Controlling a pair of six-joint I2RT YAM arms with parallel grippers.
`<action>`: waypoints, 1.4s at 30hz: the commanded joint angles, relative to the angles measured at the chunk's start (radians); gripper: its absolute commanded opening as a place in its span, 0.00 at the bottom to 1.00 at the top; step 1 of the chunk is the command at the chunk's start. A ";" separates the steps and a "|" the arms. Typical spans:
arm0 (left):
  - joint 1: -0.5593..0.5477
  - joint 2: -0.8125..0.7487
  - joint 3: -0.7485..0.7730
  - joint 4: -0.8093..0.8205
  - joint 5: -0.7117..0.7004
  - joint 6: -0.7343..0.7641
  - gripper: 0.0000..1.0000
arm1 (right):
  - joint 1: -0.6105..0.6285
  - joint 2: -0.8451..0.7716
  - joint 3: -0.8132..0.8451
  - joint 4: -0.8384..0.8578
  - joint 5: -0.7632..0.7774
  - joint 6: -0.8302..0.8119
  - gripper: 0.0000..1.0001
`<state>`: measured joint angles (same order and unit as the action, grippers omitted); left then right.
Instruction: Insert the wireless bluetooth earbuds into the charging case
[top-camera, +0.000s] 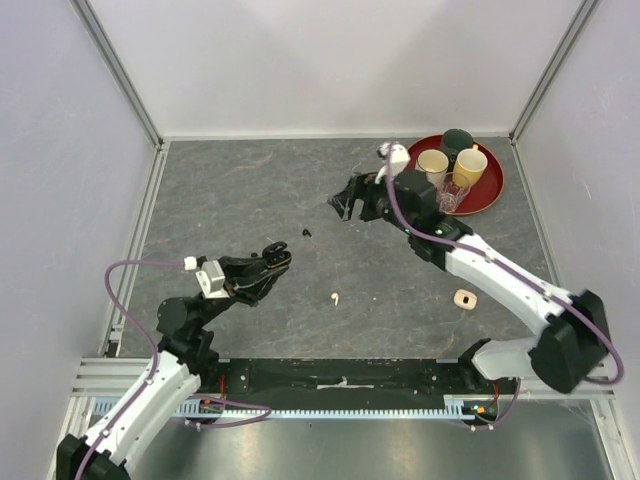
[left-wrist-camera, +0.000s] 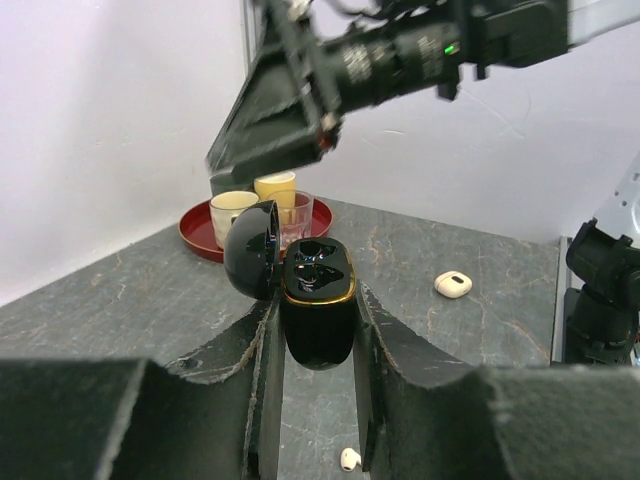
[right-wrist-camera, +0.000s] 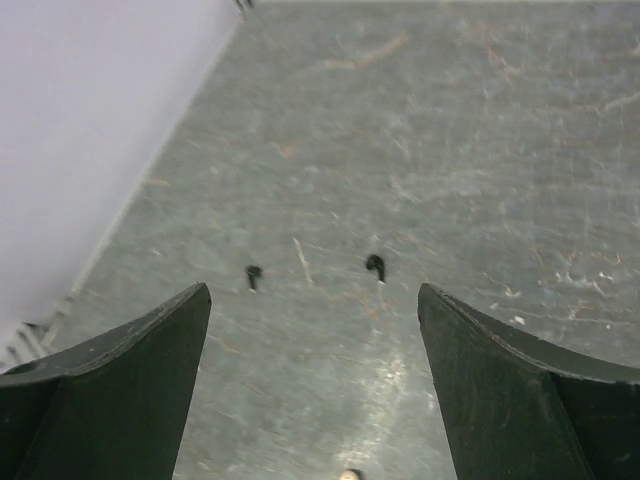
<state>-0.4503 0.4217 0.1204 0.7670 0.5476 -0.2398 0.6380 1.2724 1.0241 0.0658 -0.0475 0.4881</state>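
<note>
R claw: wide open, empty.
Black buds: on table, just ahead, btw its tips.
L claw: grips black case.

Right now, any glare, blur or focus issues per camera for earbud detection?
Top external view: even light, sharp; the tiny curved cream-white earbud reads clearly. Left wrist view: bright reflections on the glossy black gold-rimmed charging case; the near fingers are out of focus. Right wrist view: soft overall, two tiny black earbuds are smudgy blobs, pale sheen on the grey stone-look table.
</note>
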 joint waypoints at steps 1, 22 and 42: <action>-0.002 -0.067 0.048 -0.106 -0.032 0.053 0.02 | 0.006 0.180 0.111 -0.138 -0.020 -0.158 0.89; -0.002 -0.126 0.033 -0.104 -0.021 0.039 0.02 | 0.075 0.820 0.583 -0.331 -0.028 -0.359 0.64; -0.002 -0.156 0.021 -0.117 -0.034 0.048 0.02 | 0.140 1.013 0.768 -0.437 0.126 -0.457 0.58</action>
<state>-0.4511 0.2726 0.1322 0.6235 0.5251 -0.2188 0.7731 2.2620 1.7344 -0.3614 0.0376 0.0566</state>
